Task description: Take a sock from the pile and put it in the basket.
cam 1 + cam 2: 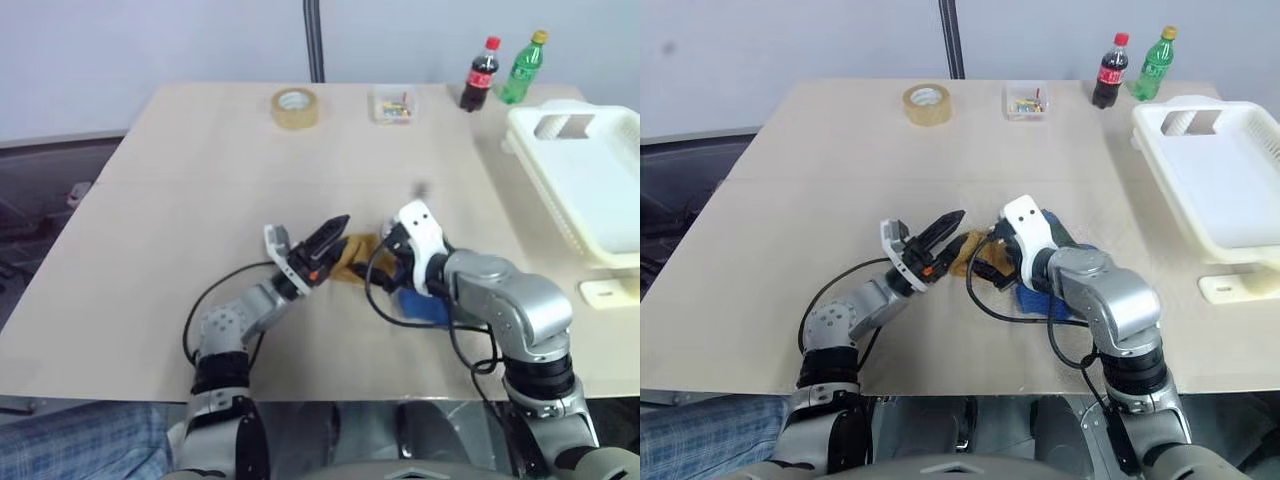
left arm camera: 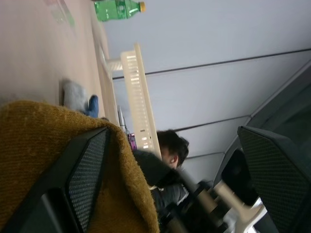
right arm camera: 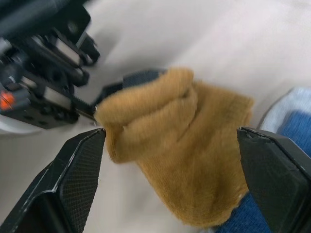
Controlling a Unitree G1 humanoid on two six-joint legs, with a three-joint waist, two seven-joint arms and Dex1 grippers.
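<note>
A mustard sock (image 1: 352, 258) lies mid-table between my two grippers, with a blue sock (image 1: 420, 305) of the pile just to its right under my right wrist. My left gripper (image 1: 340, 235) is open, and the mustard sock (image 2: 43, 145) drapes over one of its fingers (image 2: 87, 170). My right gripper (image 3: 170, 131) faces it from the other side, open, its two fingers standing wide on either side of the mustard sock (image 3: 189, 160) without pressing on it. The white slotted basket (image 1: 590, 190) sits at the table's far right.
At the far edge stand a tape roll (image 1: 295, 107), a small clear box (image 1: 393, 105), a cola bottle (image 1: 481, 75) and a green bottle (image 1: 522, 68). A person's head (image 2: 170, 145) shows beyond the table in the left wrist view.
</note>
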